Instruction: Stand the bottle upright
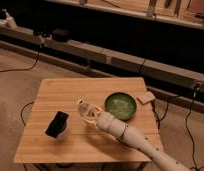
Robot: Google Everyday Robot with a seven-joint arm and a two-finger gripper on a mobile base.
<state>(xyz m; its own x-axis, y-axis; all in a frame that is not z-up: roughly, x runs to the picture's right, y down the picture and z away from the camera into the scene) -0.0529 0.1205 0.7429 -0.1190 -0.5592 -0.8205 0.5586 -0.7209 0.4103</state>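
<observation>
The bottle [84, 108] is small, pale and translucent with a round white top. It is held above the middle of the wooden table [55, 92], top pointing up and slightly left. My gripper [90, 114] reaches in from the lower right on a white arm and sits right at the bottle, its fingers around the bottle's body. The green bowl [120, 105] lies just right of the gripper.
A black object [57, 124] lies on the table's left part. A small tan block [145, 97] sits at the right edge beside the bowl. Cables run over the carpet around the table. A dark shelf runs along the back.
</observation>
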